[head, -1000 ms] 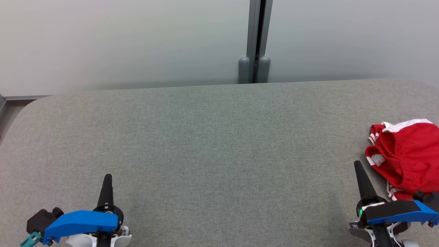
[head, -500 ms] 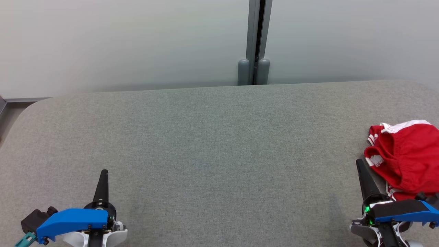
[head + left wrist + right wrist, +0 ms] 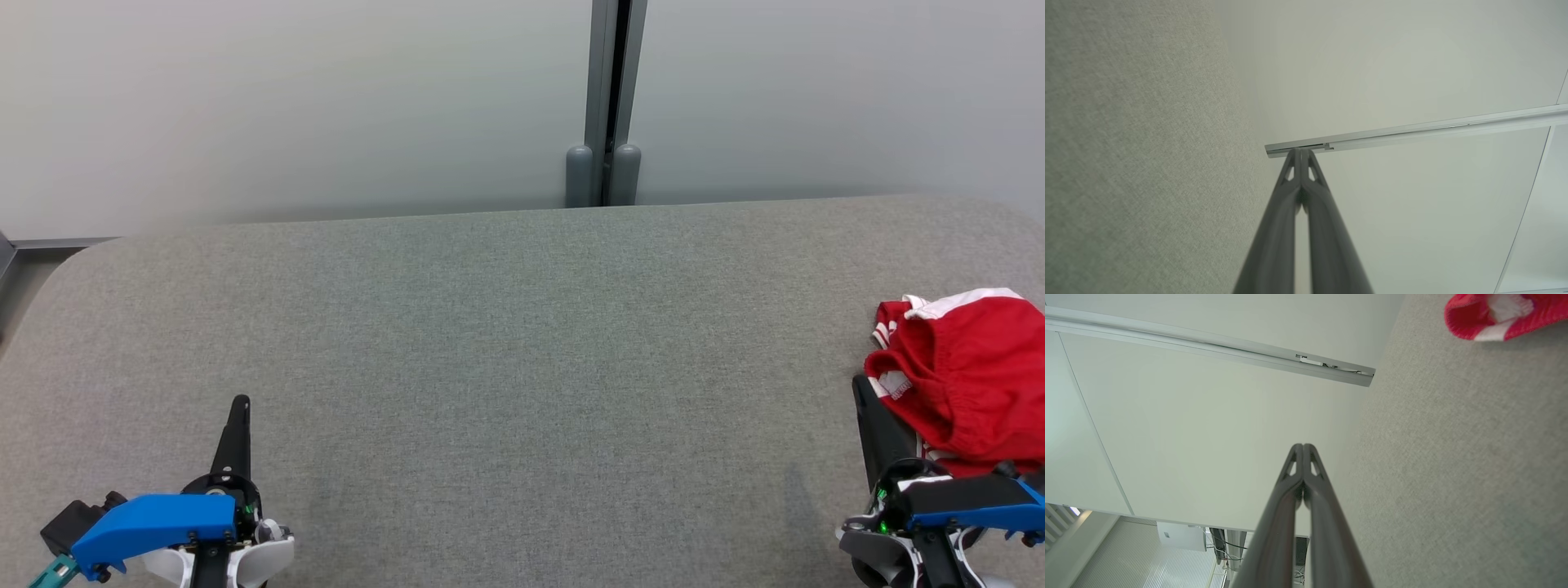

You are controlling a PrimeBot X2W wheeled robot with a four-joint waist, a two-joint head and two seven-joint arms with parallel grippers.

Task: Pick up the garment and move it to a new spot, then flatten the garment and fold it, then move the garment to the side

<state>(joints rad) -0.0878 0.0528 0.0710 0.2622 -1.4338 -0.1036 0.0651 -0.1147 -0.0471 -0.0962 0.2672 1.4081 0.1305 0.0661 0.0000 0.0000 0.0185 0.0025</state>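
A crumpled red garment (image 3: 967, 384) with white trim lies at the right edge of the grey table (image 3: 522, 343); a corner of the garment (image 3: 1498, 312) sits at the top right of the right wrist view. My right gripper (image 3: 859, 384) is shut and empty, its tip right beside the garment's left edge; whether it touches the cloth I cannot tell. In the right wrist view the right gripper (image 3: 1303, 446) has its fingers pressed together. My left gripper (image 3: 240, 402) is shut and empty at the lower left, far from the garment, and in its own wrist view the left gripper (image 3: 1301, 150) is also shut.
A pale wall (image 3: 286, 106) with a grey vertical post (image 3: 606, 98) stands behind the table's far edge. The table's rounded left corner (image 3: 57, 269) drops off to the floor. Bare grey table surface lies between the two grippers.
The view has tilted slightly, shifting the scene down. Both grippers have risen a little; the right fingertip now lies closer to the garment's left edge. Both stay shut.
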